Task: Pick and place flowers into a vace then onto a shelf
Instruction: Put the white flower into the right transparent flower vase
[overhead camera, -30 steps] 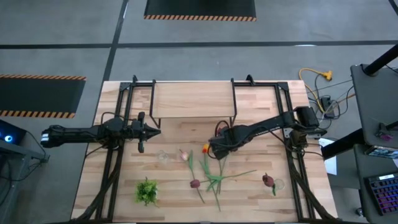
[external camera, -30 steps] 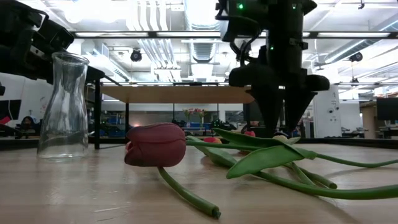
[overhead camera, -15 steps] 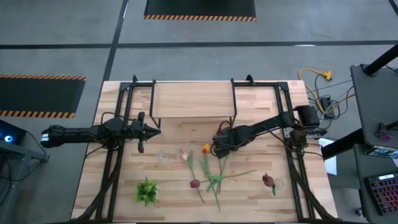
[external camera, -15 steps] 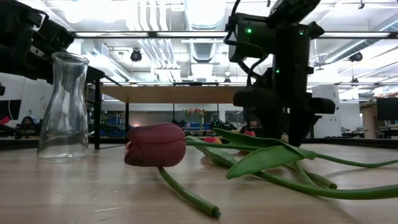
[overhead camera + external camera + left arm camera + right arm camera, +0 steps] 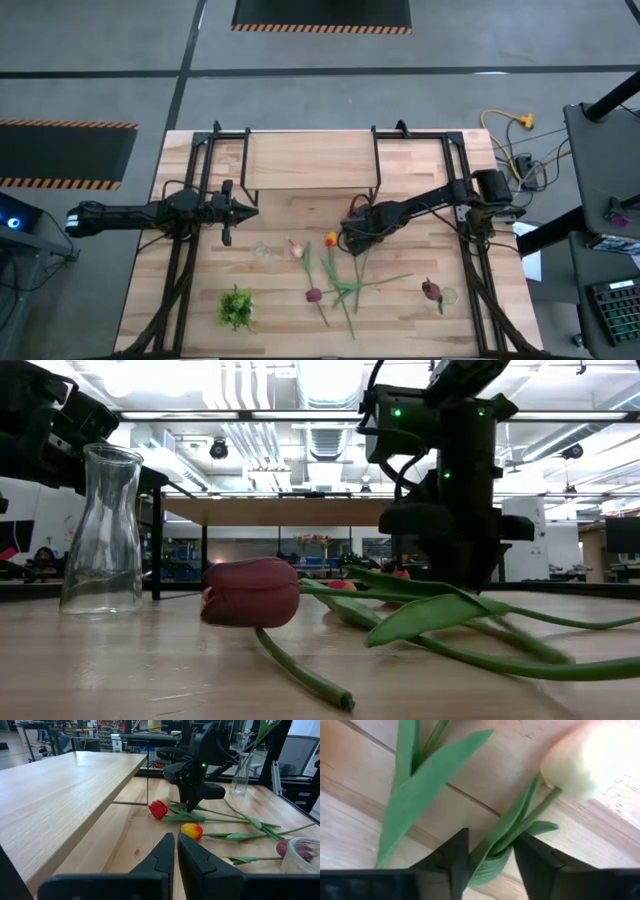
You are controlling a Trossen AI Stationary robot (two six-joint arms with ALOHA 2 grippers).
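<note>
Right wrist view puts your right gripper (image 5: 490, 857) down at the tabletop with its two dark fingers part-closed around the green stem and leaf base of a cream-yellow tulip (image 5: 580, 765). The stem (image 5: 532, 822) sits between the pads and the fingers look to be touching it, but you cannot yet call it a firm hold. The stem runs out from between the fingers to the pale head just beyond, so the fingers straddle it across its long axis, which is the alignment a lift depends on.

From above, the right gripper (image 5: 352, 236) works near the middle of the table (image 5: 420, 320), just in front of the shelf (image 5: 310, 158) that stands along the far edge. The other flowers (image 5: 345, 290) lie fanned towards the near edge, heads mostly towards the shelf and stems crossing. The glass vase (image 5: 263, 251) stands just to the left of them, between the two arms.

Your left gripper (image 5: 175, 857) is fully closed and empty, hovering by the shelf's left end. It is nearer the vase; the right arm is clearly nearer the tulips.
</note>
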